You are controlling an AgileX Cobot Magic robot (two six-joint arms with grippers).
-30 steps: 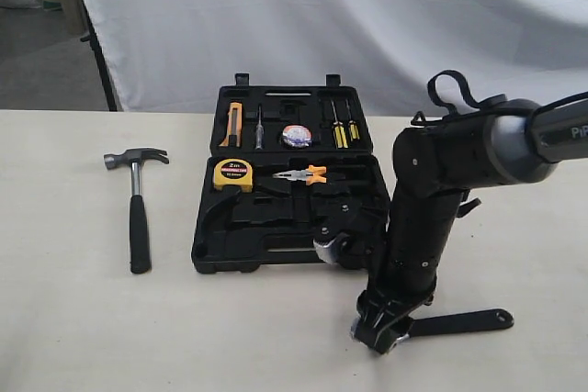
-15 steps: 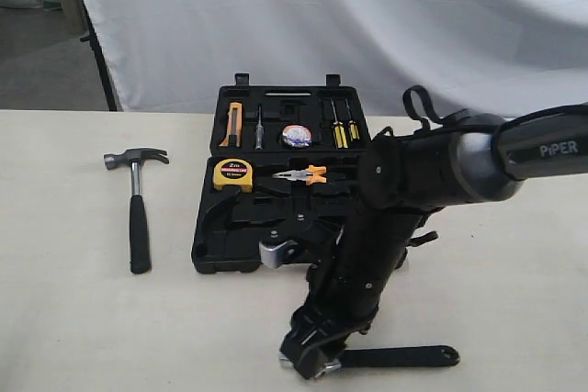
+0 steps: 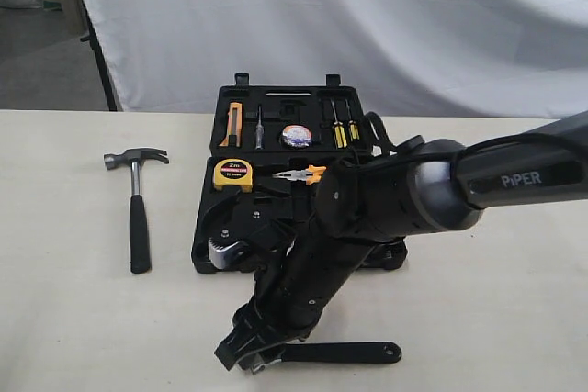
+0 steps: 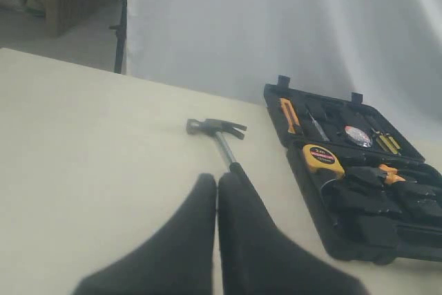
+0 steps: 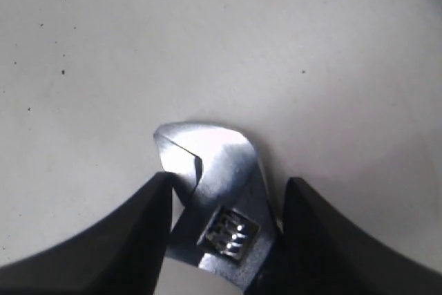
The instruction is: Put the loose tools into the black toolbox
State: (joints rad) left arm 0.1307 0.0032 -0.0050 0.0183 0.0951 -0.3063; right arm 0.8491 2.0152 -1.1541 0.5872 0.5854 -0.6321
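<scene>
The black toolbox lies open mid-table, lid leaning back, and shows again in the left wrist view. My right gripper hangs low over the table in front of the box, shut on an adjustable wrench. The wrench's black handle trails to the right, and its silver head sits between the fingers. A claw hammer with a black grip lies loose on the table left of the box. My left gripper is shut and empty, held well above the table, away from the hammer.
In the toolbox sit a yellow tape measure, orange-handled pliers, a utility knife, screwdrivers and a roll of tape. My right arm crosses over the box's right half. A white cloth hangs behind the table.
My right arm has swung left along the table's front, carrying the wrench from the right of the toolbox to in front of its left half. The hammer has not moved.
</scene>
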